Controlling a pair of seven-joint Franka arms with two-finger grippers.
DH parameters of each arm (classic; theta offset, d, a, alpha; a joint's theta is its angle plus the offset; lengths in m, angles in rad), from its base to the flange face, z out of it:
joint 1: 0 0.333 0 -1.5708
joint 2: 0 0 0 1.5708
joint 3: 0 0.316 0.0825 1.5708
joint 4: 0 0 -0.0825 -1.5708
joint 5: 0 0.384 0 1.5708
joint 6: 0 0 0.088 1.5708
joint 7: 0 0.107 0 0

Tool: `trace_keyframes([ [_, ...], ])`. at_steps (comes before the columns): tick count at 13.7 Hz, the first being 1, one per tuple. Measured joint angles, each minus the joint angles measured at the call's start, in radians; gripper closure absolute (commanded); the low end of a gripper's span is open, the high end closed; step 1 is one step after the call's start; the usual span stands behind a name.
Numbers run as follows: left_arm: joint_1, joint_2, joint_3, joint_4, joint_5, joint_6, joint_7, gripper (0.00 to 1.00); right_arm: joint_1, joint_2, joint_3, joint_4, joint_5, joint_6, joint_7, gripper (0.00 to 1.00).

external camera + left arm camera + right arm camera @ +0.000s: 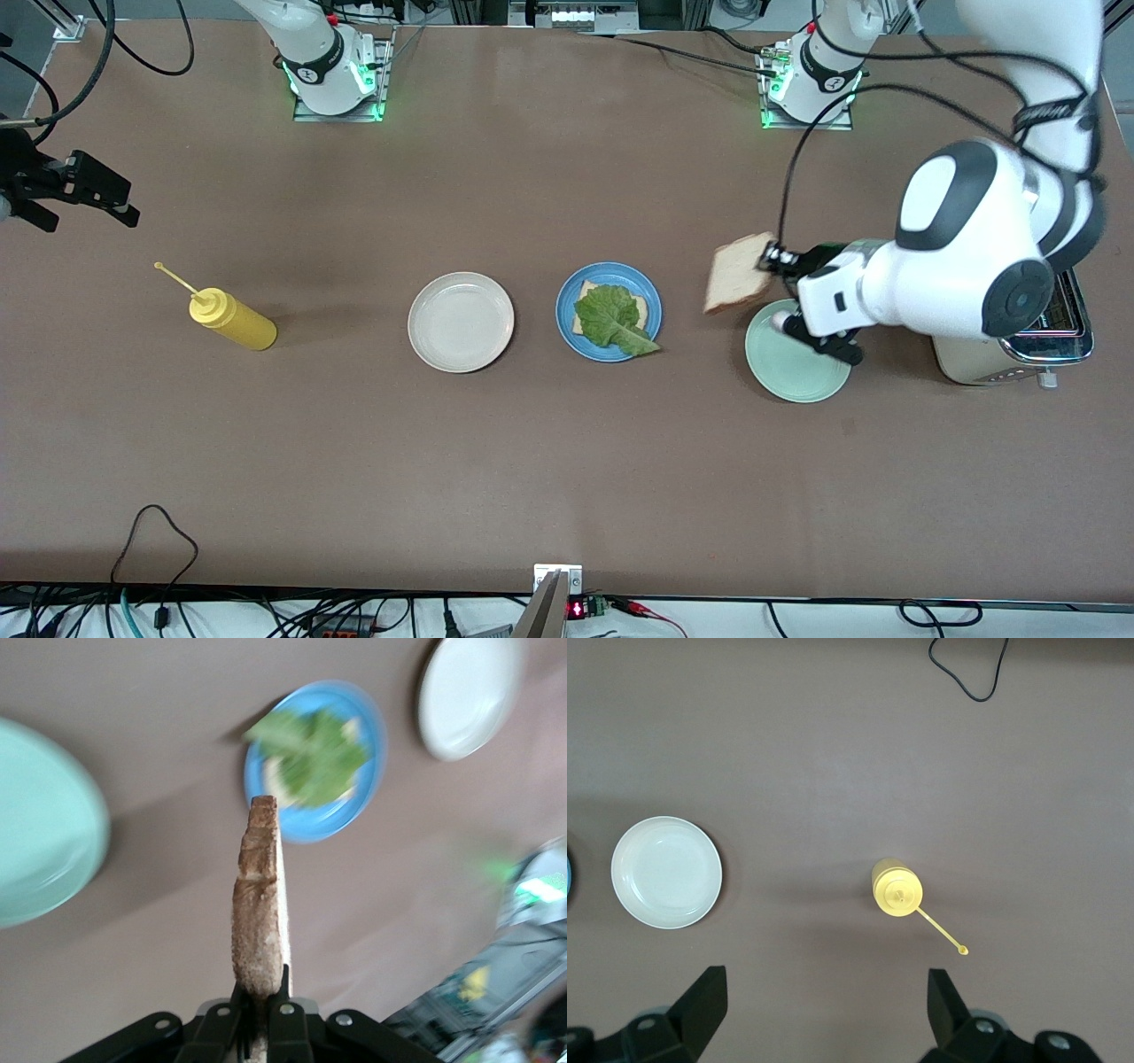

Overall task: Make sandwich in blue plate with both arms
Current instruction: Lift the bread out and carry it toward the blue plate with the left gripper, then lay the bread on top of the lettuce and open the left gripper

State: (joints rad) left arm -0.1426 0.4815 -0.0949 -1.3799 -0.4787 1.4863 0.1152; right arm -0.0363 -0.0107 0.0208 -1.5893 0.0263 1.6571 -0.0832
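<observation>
The sandwich stood half built: one toast slice (588, 297) lay on the blue plate (609, 311) near the middle of the table, with a lettuce leaf (613, 321) spread over it and drooping across the rim nearer the front camera. The top slice (738, 273) hung in the air, pinched on edge by the left gripper (771, 258), over the table between the blue plate and the mint plate (796, 363). In the left wrist view the slice (259, 895) rose upright from the clamped fingers, with the blue plate (315, 760) ahead of it. By all appearances the base and filling were in place, and what remained was to carry that slice over the lettuce, lay it flat and let go.

A toaster (1010, 350) sat at the left arm's end of the table, partly hidden by the arm. A white plate (461, 321) lay beside the blue one, toward the right arm's end, and a yellow squeeze bottle (232, 320) lay farther that way. The right gripper (75, 188) waited above that end with its fingers spread and holding nothing.

No brand, label or writing could be read on anything.
</observation>
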Motion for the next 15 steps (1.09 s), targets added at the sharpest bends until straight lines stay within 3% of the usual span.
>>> trace_keyframes([
  [2,-0.017,0.055,-0.001,-0.012,-0.150,0.111,-0.001,1.00,0.000,0.000,0.000,0.000,0.000,0.000,0.000,0.00],
  [6,-0.109,0.107,-0.007,-0.104,-0.293,0.347,0.102,1.00,0.000,0.000,0.000,0.000,0.000,0.000,0.000,0.00],
  [11,-0.108,0.106,0.001,-0.298,-0.489,0.472,0.350,1.00,0.000,0.000,0.000,0.000,-0.001,0.000,0.000,0.00],
  [15,-0.108,0.106,0.001,-0.367,-0.602,0.486,0.398,1.00,0.000,0.000,0.000,0.000,-0.001,0.000,0.000,0.00],
])
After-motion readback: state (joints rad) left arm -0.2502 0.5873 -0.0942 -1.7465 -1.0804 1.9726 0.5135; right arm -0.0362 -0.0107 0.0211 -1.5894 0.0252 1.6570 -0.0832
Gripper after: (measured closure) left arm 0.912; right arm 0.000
